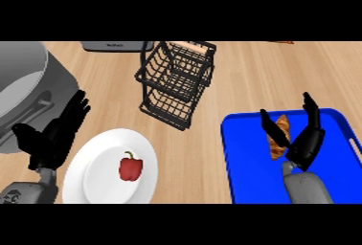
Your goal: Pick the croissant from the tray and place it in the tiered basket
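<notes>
Bright, even light; soft shadows

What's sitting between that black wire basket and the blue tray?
Nothing: in the head view, only bare wooden counter separates the tiered basket from the blue tray.

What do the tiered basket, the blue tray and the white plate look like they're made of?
Tiered basket: likely black coated metal wire, judging by its thin open grid. Blue tray: probably plastic, a uniform saturated blue with a raised rim and a slot handle. White plate: looks like glazed ceramic, smooth and plain white, though plastic can't be ruled out.
</notes>
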